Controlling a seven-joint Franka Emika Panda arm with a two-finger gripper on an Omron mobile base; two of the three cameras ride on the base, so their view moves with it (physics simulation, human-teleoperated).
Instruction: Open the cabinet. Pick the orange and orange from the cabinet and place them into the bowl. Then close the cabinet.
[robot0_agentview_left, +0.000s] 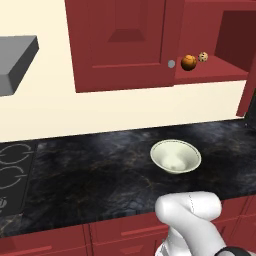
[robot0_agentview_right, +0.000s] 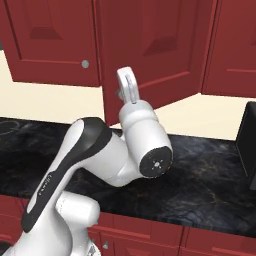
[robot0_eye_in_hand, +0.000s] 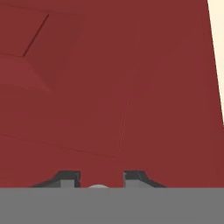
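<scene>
Dark, shiny black stone makes up the counter (robot0_agentview_left: 100, 170), and a cream wall rises behind it. Up on the wall hangs the big red cabinet (robot0_agentview_left: 125, 45). Its left door is closed and has a small grey knob (robot0_agentview_left: 171, 64). Its right door (robot0_agentview_right: 155, 50) is swung out wide, so the shelf inside can be seen.

One orange (robot0_agentview_left: 188, 62) sits on that shelf, close to the front edge. Just beside it is a tan speckled ball (robot0_agentview_left: 203, 57). I can see just one orange on the shelf.

The bowl (robot0_agentview_left: 175, 156) is on the counter, below the open shelf. It is pale and round, and nothing is in it.

The gripper (robot0_eye_in_hand: 101, 179) is right up against the red door. Its two dark fingers (robot0_eye_in_hand: 69, 178) are held apart, with a small grey round thing between them. It looks like the door's knob, and the gripper is open around it.

A stove top (robot0_agentview_left: 15, 170) is at the left end of the counter, with a grey hood (robot0_agentview_left: 17, 60) above.
</scene>
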